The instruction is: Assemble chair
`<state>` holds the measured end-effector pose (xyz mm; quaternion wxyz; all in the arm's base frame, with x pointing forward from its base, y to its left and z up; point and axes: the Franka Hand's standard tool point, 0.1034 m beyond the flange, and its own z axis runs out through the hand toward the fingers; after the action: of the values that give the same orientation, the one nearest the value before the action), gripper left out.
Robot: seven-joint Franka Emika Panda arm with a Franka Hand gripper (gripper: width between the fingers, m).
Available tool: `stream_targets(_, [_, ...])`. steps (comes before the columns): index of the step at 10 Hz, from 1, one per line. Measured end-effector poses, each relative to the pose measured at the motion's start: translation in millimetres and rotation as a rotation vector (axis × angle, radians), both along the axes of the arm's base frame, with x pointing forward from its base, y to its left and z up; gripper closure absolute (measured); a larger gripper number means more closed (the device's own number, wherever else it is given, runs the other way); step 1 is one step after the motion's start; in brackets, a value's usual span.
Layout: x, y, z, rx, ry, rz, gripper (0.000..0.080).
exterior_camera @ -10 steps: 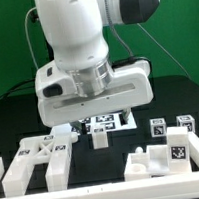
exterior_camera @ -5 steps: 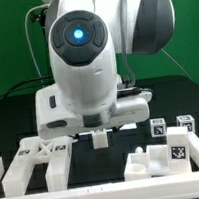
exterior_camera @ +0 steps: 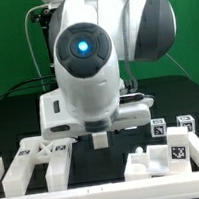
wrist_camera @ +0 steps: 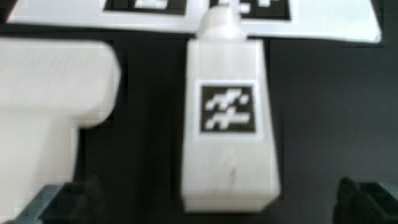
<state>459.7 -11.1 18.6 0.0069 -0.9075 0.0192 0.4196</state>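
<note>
Black desk [exterior_camera: 178, 96], green backdrop: your end effector [exterior_camera: 99, 139] hangs low at mid-desk, its fingers spread wide on either side of 1 tagged white chair leg [wrist_camera: 228, 110] without touching it. Its pegged end lies at the marker board [wrist_camera: 107, 22].

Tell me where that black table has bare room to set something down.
The widest bare patches of table lie farther back, at the left and right. Between them is crowded: the open jaws hang over a long tagged piece, by the marker board.
</note>
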Motion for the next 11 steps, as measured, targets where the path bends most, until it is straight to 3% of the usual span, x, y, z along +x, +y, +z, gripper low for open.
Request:
stream_targets(2, [-4.8,4.0,-6.6,-0.028,0.016,-0.021,0.015])
stream_targets(4, [-4.7,3.1,-6.7,-0.027,0.015,-0.021,0.015])
stream_targets(6, [-4.8,2.8,-6.8,-0.027,0.015,-0.021,0.0468])
stream_targets(8, [-4.9,2.6,-6.8,-0.027,0.016,-0.022,0.0514])
stream_targets(11, [-4.9,2.4,-6.8,-0.027,0.016,-0.022,0.0514])
